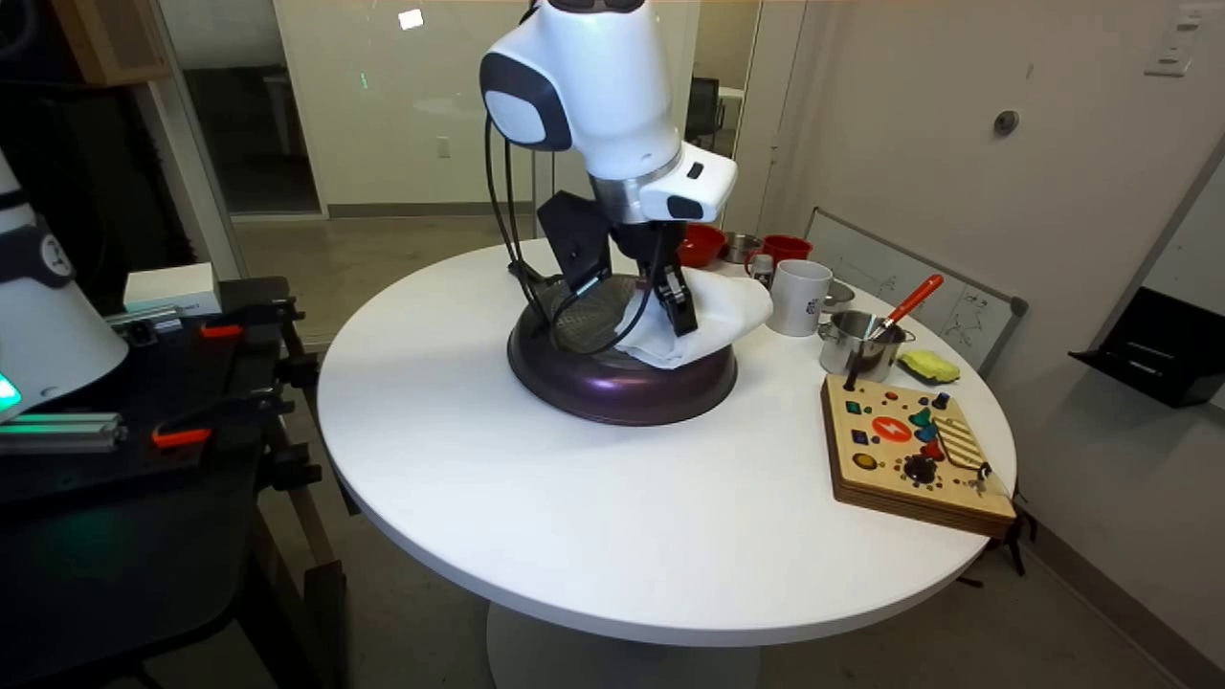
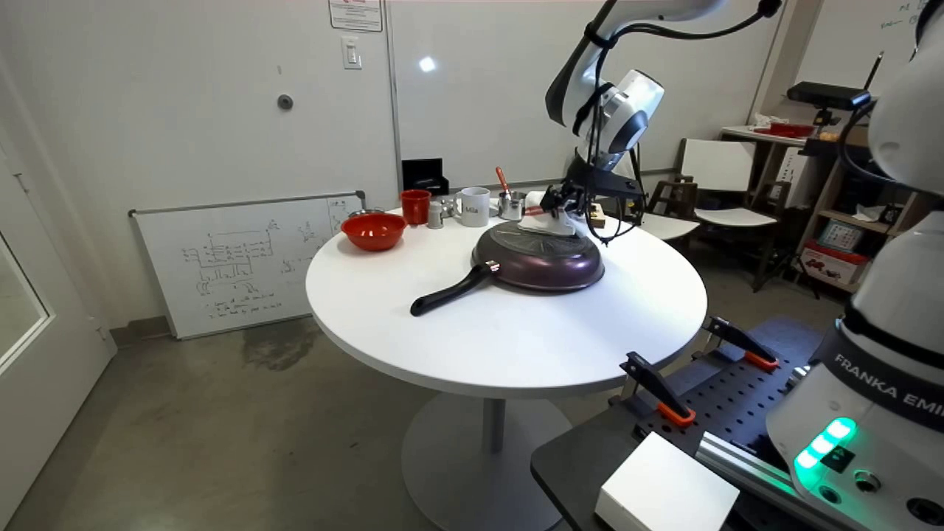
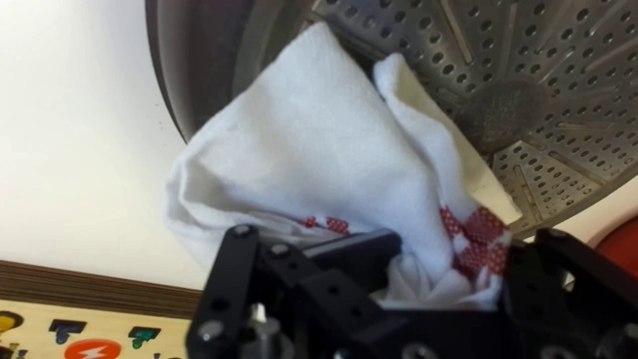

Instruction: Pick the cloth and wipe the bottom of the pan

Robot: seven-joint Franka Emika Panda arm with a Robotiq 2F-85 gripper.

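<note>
Dishcloth (image 3: 319,139) at the wrist view's centre should handle light and limp. Your end effector (image 3: 448,269) pinches its bunched folds: grip there to wipe the frying pan (image 3: 503,112).

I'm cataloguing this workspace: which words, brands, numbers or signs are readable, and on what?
"FRANKA EMI", cut off by the picture edge: robot base.
Lightning bolt, no words: red circle on the wooden board.
"Mila": white mug.
Too small or blurred to read: marks on the white box, handwriting on the leaning whiteboard and wall whiteboard, print on the wall notice.
No number is legible.
</note>
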